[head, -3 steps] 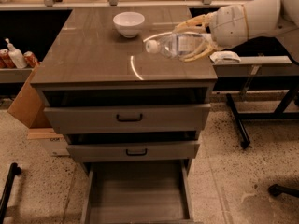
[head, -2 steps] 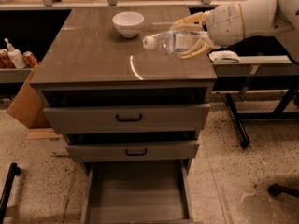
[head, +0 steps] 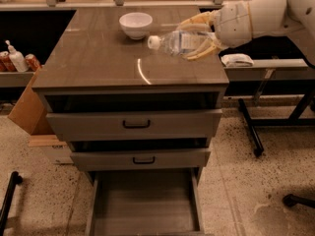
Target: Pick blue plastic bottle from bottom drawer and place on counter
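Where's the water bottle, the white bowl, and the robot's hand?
bottle [head: 170, 43]: camera view, clear body near the cap.
bowl [head: 136, 24]: camera view, its outer wall.
gripper [head: 187, 40]: camera view, over the counter [head: 98, 58], between fingertips around the bottle.

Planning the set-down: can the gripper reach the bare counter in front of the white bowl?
Probably yes. The gripper, fingers closed on the blue plastic bottle, hangs over the counter; nothing stands between it and that bare patch, with the white bowl farther back.
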Robot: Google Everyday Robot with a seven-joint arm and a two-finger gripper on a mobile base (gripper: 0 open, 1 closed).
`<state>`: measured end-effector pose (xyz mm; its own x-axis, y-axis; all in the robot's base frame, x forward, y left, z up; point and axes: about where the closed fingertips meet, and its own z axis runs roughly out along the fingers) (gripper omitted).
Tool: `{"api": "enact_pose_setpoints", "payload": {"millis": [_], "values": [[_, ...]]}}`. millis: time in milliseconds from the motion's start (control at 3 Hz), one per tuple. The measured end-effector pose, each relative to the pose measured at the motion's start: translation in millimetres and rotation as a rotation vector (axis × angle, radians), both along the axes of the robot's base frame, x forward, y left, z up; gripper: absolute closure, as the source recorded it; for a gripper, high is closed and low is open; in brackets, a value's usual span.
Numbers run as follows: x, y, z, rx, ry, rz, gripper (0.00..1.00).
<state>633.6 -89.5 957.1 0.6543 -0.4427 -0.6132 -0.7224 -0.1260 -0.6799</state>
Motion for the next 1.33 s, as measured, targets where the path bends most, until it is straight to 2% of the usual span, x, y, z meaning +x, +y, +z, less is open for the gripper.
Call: {"api": "enact_pose_setpoints", "payload": {"millis": [333, 667, 1000, 1333], "values": [[14, 7, 2, 0.000, 0.055, -0.058, 1.00], [27, 13, -6, 0.007, 0.145, -0.109, 1.00], [42, 16, -19, 0.013, 0.226, -0.130, 1.00], [57, 16, -30, 0.026, 0.283, -0.136, 1.00]]}}
